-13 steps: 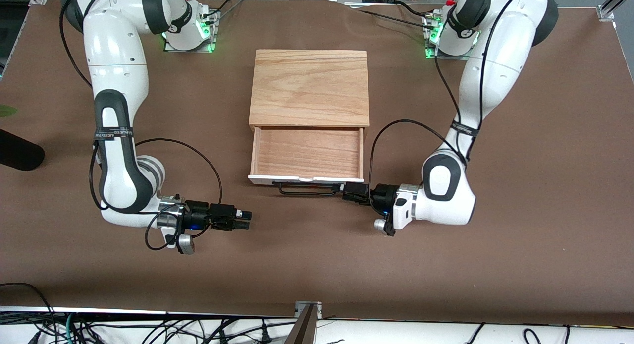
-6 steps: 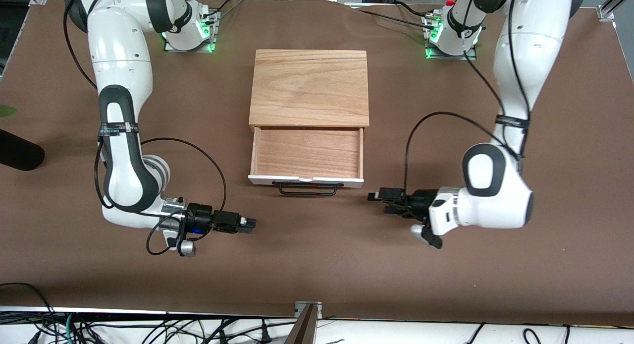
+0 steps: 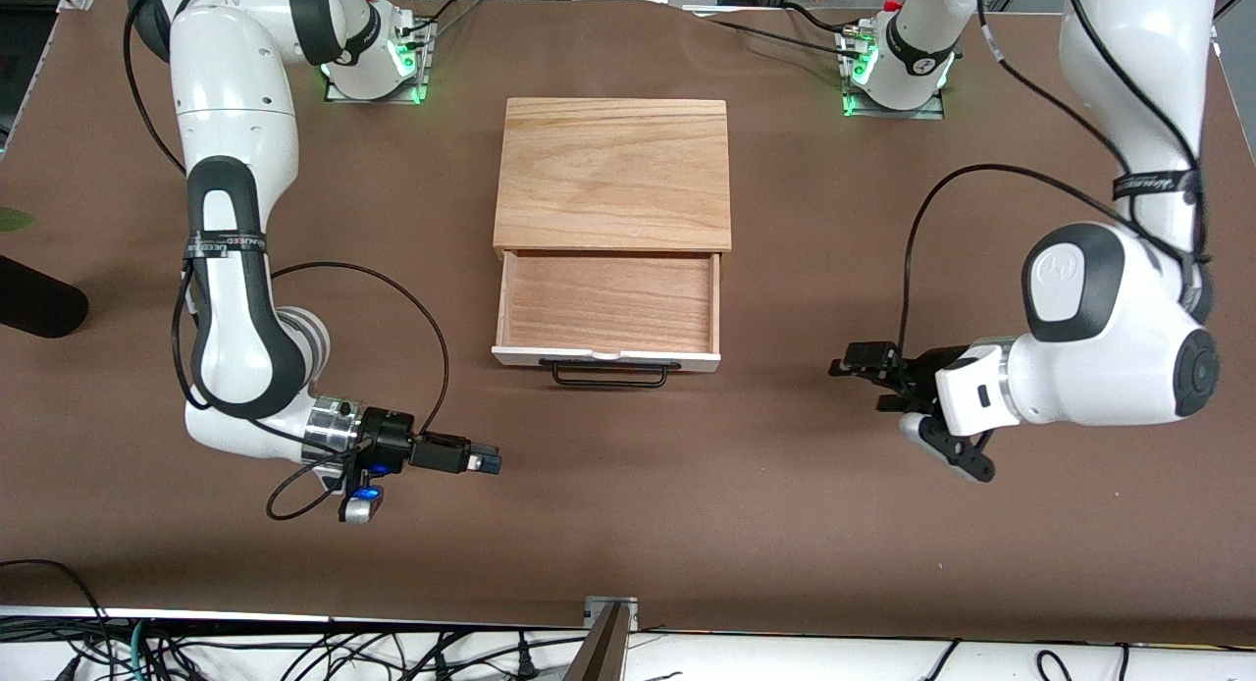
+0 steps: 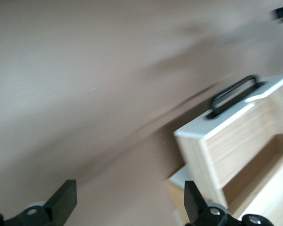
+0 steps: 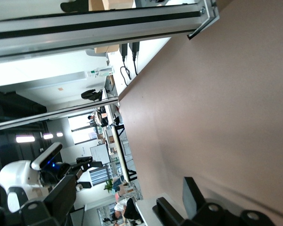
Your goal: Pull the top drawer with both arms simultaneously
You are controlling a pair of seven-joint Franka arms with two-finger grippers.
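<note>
- The drawer [image 3: 606, 308] is pulled out of the cabinet [image 3: 613, 171], its handle [image 3: 608, 375] untouched.
- Left gripper [image 3: 852, 367], fingers apart, holds nothing, off toward the left arm's end.
- Right gripper [image 3: 488, 459], fingers spread too, is over bare table [image 3: 687, 524].

The left gripper [image 3: 844, 365], at one end of the drawer's black handle [image 3: 608, 374] a second ago, has let go and swung away toward the left arm's end of the table, its fingers [image 4: 66, 200] spread wide with nothing between them; it now sits well apart from the drawer [image 3: 606, 313]. The left arm [image 3: 1109, 352] has lifted and pulled outward with it. The right gripper [image 3: 483, 461] has slipped slightly nearer the front camera over the brown table [image 3: 628, 524], its wrist rolled partway round.
</note>
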